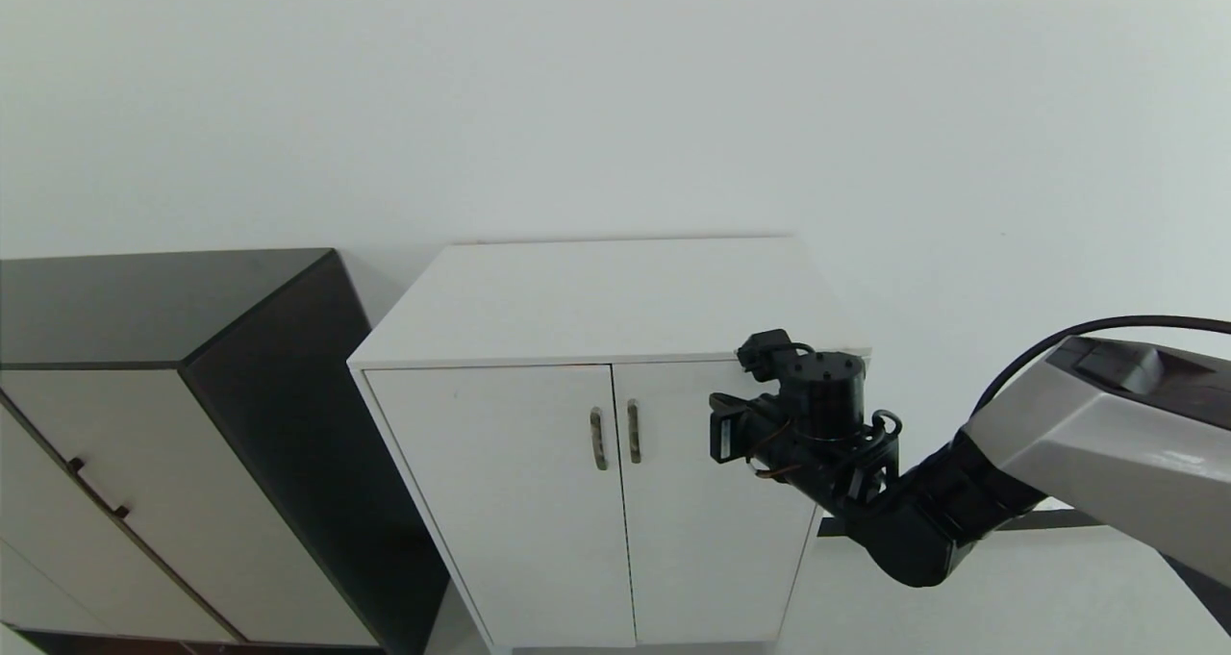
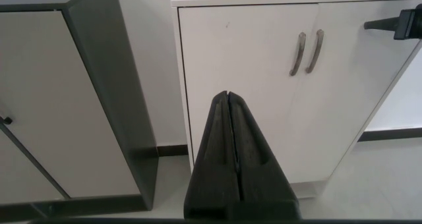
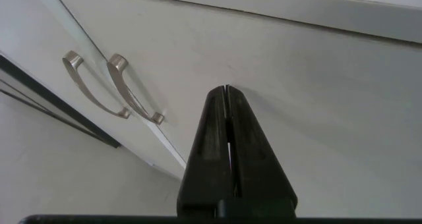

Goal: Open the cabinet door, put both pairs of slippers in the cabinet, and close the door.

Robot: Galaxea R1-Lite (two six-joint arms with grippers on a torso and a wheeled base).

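Left gripper (image 2: 227,94): fingers pressed together, nothing between them. It sits well back from the furniture and faces the left door (image 1: 500,501) of the white cabinet (image 1: 615,299).

Right gripper (image 1: 719,431): right of centre in head view, at the end of the arm coming in from the lower right edge. Fingers pressed together too, nothing pinched. Tips point at the right door (image 1: 712,540), upper part, near the door face; can't tell if they touch. Gripper is beside the handles but apart from them, at abt the same height.

White cabinet stands mid-frame in head view, w/ a flat white top. Both doors are shut, w/ a thin seam running down the middle. Two slim metal bow handles stand upright just either side of the seam, in the upper half of the doors: left handle (image 1: 597,439) and right handle (image 1: 633,431), close together, not touching.

Dark cabinet (image 1: 279,424) takes the left side of head view, just beside the white one w/ a narrow gap between. It has a black top and side panel and a pale front w/ small dark knobs (image 1: 96,496).

Pale floor (image 2: 389,178) shows under and beside the white cabinet, and a dark baseboard strip (image 2: 389,133) runs along the foot of the wall. Plain white wall (image 1: 615,97) is behind both cabinets, across the whole upper half of head view
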